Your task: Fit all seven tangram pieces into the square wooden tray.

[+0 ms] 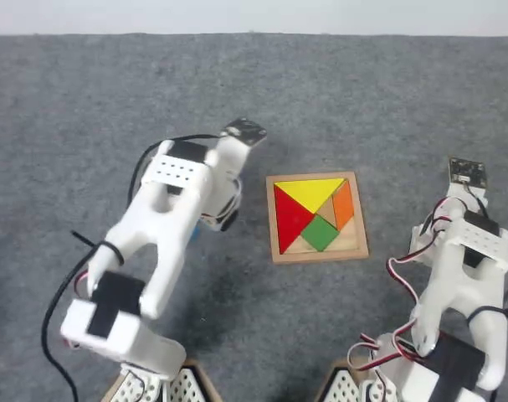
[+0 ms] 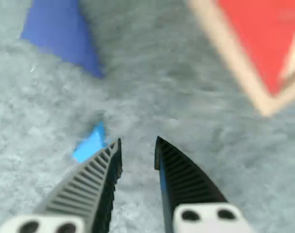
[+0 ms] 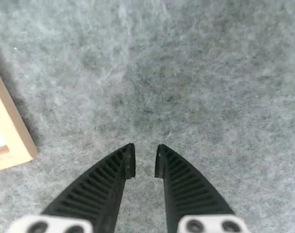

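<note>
The square wooden tray [image 1: 361, 219] lies mid-table and holds a yellow triangle [image 1: 312, 193], a red triangle [image 1: 289, 216], an orange piece [image 1: 344, 203] and a green square [image 1: 320, 234]. My left gripper [image 2: 137, 141] hovers over the carpet left of the tray, open by a narrow gap with nothing in it. A light blue piece [image 2: 91, 143] lies on the carpet, partly hidden behind one finger. A dark blue triangle [image 2: 64, 29] lies farther off. The tray's corner [image 2: 264, 102] and the red triangle [image 2: 264, 39] sit ahead. My right gripper [image 3: 145, 146] is slightly open over bare carpet, right of the tray's corner [image 3: 6, 131].
Grey carpet covers the table. The left arm's white body [image 1: 166, 226] hangs over the area left of the tray. The right arm [image 1: 463, 276] stands at the right edge. Both bases sit at the near edge.
</note>
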